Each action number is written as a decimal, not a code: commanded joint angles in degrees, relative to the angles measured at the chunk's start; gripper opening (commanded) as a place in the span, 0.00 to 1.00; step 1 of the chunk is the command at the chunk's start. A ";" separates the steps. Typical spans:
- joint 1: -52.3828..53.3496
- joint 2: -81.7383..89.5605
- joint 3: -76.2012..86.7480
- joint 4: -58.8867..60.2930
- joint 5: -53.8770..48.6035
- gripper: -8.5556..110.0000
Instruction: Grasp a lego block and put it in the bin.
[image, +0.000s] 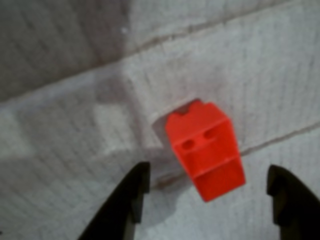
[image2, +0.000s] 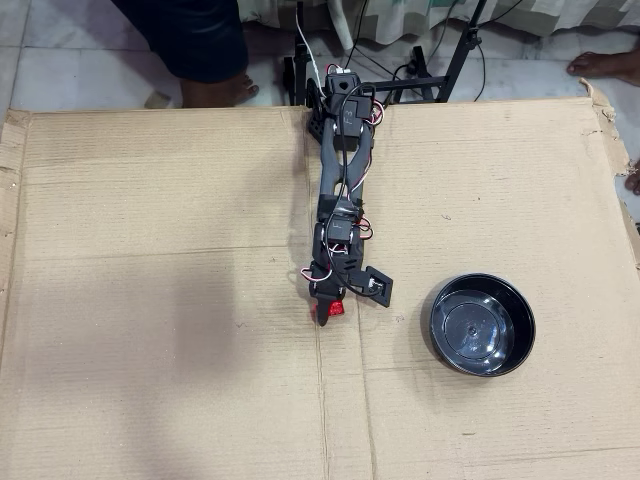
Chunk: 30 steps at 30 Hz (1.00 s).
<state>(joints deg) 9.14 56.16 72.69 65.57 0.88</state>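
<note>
The lego block (image: 205, 150) is a small bright red brick lying on the cardboard, seen close up in the wrist view. My gripper (image: 212, 195) is open just above it. One black finger (image: 132, 192) is to the block's left and the other to its right, and neither touches it. In the overhead view the lego block (image2: 330, 312) shows as a red spot under my gripper (image2: 325, 305), near the middle crease of the cardboard. The bin (image2: 443, 300), a glossy black round bowl with nothing in it, sits to the right of the gripper.
A large flat cardboard sheet (image2: 150, 300) covers the work area, with creases running across and down it. The arm's base (image2: 340, 95) stands at the sheet's top edge. A person's legs (image2: 200, 40) and stand legs (image2: 440, 60) are on the tiled floor beyond.
</note>
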 joint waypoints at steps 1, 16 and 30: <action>-0.09 0.62 -0.18 -0.44 0.18 0.30; -0.35 0.62 -0.18 -0.70 0.09 0.16; -0.44 4.75 0.00 -0.44 0.18 0.16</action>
<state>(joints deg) 8.96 56.51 73.12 65.21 0.88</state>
